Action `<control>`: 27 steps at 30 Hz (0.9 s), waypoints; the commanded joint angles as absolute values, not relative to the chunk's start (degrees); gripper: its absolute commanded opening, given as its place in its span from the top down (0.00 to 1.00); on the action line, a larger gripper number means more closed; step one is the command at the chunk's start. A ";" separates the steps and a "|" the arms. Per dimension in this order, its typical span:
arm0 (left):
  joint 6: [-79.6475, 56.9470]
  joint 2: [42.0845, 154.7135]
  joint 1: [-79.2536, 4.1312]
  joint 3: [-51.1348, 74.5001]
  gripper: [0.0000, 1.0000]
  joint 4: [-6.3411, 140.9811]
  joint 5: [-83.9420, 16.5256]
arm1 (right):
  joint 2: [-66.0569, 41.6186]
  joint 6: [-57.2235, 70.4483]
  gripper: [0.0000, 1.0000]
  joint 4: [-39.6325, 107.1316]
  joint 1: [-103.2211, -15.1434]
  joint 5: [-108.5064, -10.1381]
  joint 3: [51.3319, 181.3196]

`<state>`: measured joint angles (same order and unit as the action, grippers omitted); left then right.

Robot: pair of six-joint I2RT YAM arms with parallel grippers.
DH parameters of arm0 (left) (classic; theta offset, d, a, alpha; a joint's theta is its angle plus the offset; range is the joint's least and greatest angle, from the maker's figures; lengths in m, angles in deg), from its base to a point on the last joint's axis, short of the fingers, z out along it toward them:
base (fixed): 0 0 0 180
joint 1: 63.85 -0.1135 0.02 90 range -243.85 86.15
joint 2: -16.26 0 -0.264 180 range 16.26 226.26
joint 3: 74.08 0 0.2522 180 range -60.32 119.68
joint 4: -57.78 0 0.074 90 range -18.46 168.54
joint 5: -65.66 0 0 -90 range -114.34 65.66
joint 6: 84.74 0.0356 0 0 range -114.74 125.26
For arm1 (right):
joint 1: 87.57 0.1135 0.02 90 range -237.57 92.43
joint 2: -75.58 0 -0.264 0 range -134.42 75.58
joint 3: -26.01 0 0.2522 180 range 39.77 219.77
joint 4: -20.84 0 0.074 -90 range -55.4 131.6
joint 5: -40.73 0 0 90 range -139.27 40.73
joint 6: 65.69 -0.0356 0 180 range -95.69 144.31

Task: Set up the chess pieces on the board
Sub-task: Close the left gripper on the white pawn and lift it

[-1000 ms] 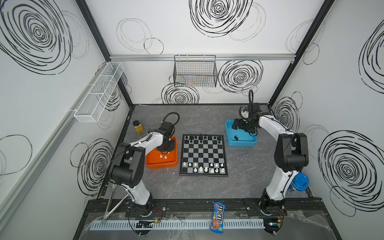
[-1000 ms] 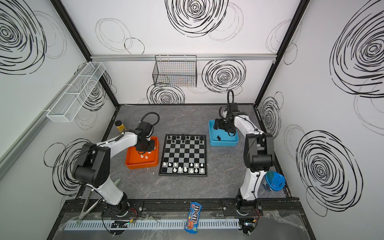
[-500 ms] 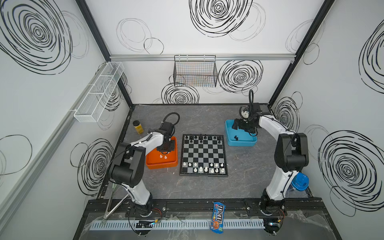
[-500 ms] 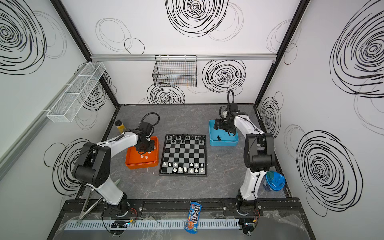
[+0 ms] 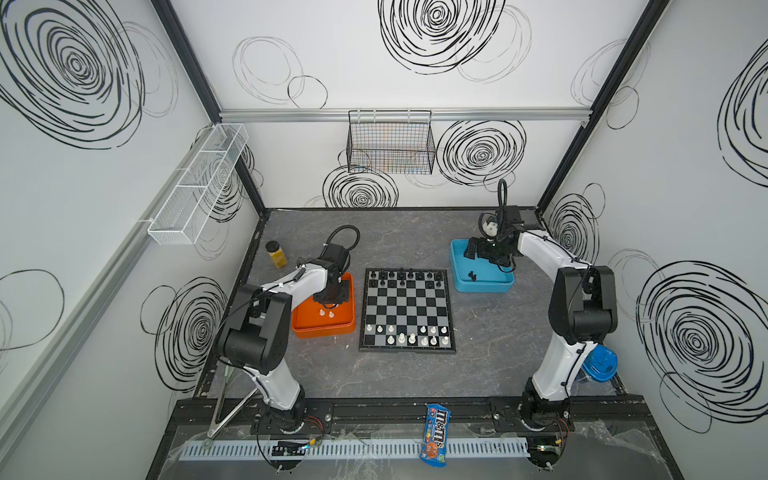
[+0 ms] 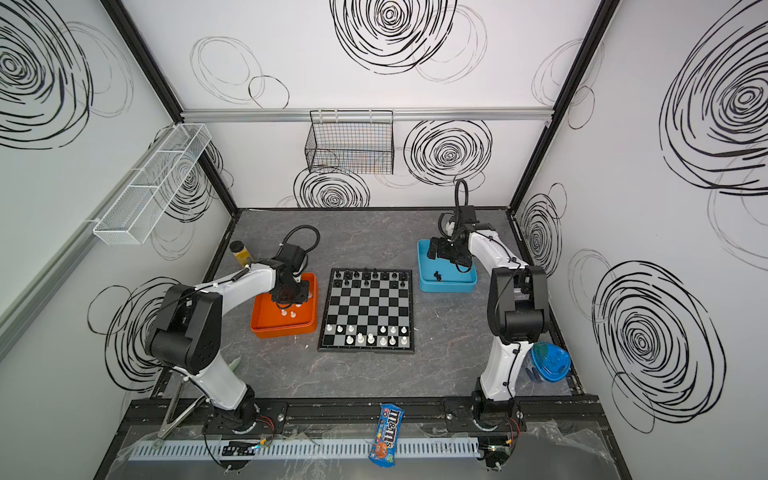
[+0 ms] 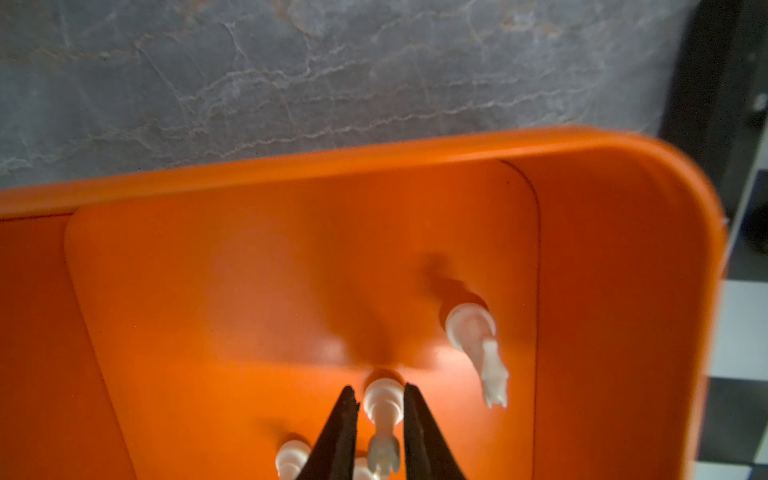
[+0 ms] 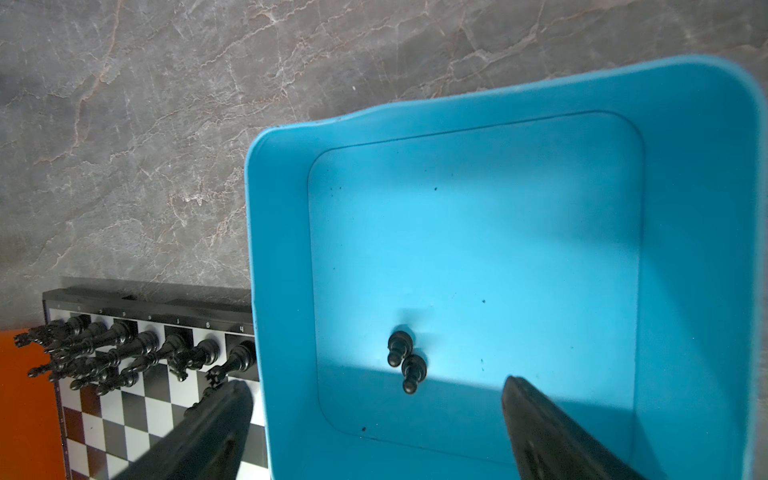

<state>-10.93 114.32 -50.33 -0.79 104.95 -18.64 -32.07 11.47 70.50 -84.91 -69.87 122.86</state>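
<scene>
Left pincer [image 7: 379, 388] sits around a white piece [image 7: 382, 401] at 9 o'clock of the board [image 5: 406, 309]; gripping? I cannot tell. Right pincer [image 8: 376, 382] gapes wide. The piece looks light and slippery; pinch its middle.

White arms [image 5: 544, 253], black joints [image 5: 582, 307]; looped cables [image 5: 344, 227]; left pincer [image 7: 380, 395] seemingly black.

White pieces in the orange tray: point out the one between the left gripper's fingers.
The white piece flanked by black fingers of the left gripper; the others sit outside them.

Orange tray [image 5: 324, 332], blue tray [image 5: 482, 286], black-and-silver checked board [image 5: 405, 309]
</scene>
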 commanded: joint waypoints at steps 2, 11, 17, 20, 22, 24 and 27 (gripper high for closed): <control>-10.95 114.52 -49.96 -0.50 0.73 106.21 -17.70 | -32.03 12.21 0.02 70.72 -85.19 -69.27 123.21; -10.83 114.43 -49.93 -1.03 0.79 106.43 -17.49 | -32.00 12.23 0.02 70.71 -85.24 -69.24 123.30; -10.82 114.26 -49.88 -1.59 0.79 106.61 -17.39 | -31.91 12.24 0.02 70.63 -85.28 -69.39 123.23; -10.81 114.25 -49.88 -1.52 0.79 106.69 -17.65 | -31.91 12.22 0.02 70.46 -85.26 -69.40 123.18; -10.80 114.41 -49.81 -1.52 0.79 106.77 -17.74 | -31.78 12.25 0.02 70.56 -85.25 -69.40 123.23; -10.80 114.43 -49.80 -1.52 0.80 106.87 -17.67 | -31.73 12.21 0.02 70.53 -85.36 -69.38 123.09; -10.74 114.21 -49.71 -1.52 0.82 107.02 -17.66 | -31.56 12.21 0.02 70.46 -85.37 -69.39 123.04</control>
<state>-10.84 114.32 -50.33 -0.86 105.36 -18.25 -32.07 11.47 70.50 -85.02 -69.87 122.86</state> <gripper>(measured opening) 0.186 0.983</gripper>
